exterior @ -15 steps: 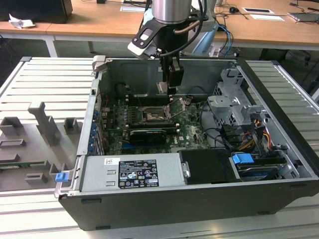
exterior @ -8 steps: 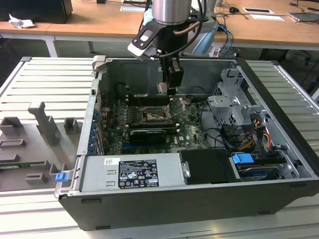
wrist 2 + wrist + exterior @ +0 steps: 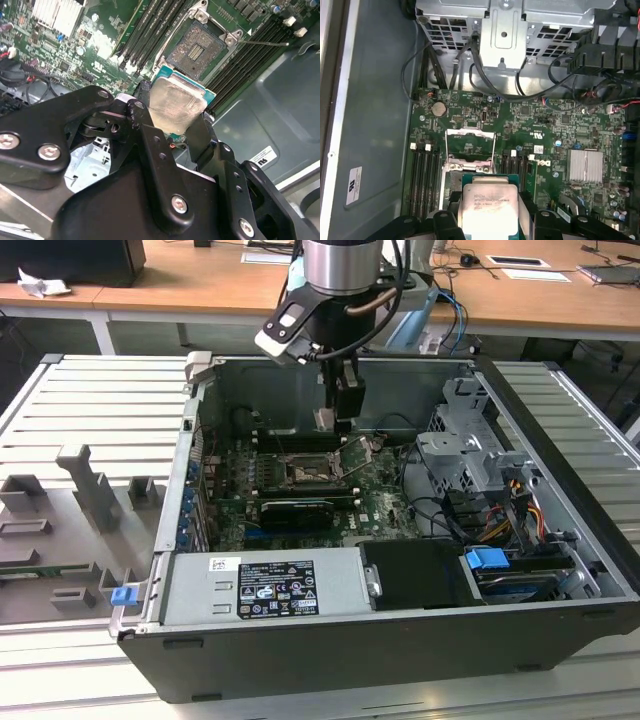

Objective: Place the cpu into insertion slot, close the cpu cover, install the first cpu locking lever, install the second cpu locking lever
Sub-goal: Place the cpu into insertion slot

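Note:
My gripper (image 3: 341, 408) is shut on the cpu (image 3: 323, 421), a small square chip with a pale grey metal top, and holds it by two opposite edges above the green motherboard inside the open computer case. In both wrist views the cpu (image 3: 176, 102) (image 3: 488, 210) sits between the black fingers (image 3: 142, 107). The insertion slot (image 3: 200, 47) (image 3: 304, 476) lies bare below, its dark centre showing, with air between it and the chip. The cpu cover (image 3: 470, 132) is swung open, away from the socket. A thin locking lever (image 3: 265, 43) sticks out beside the socket.
Long black memory slots (image 3: 425, 175) flank the socket on both sides. A silver heat sink (image 3: 585, 165), cables and a metal drive cage (image 3: 470, 450) stand nearby. The power supply (image 3: 262, 586) fills the case front. Grey fixtures (image 3: 90, 490) sit on the table at the exterior view's left.

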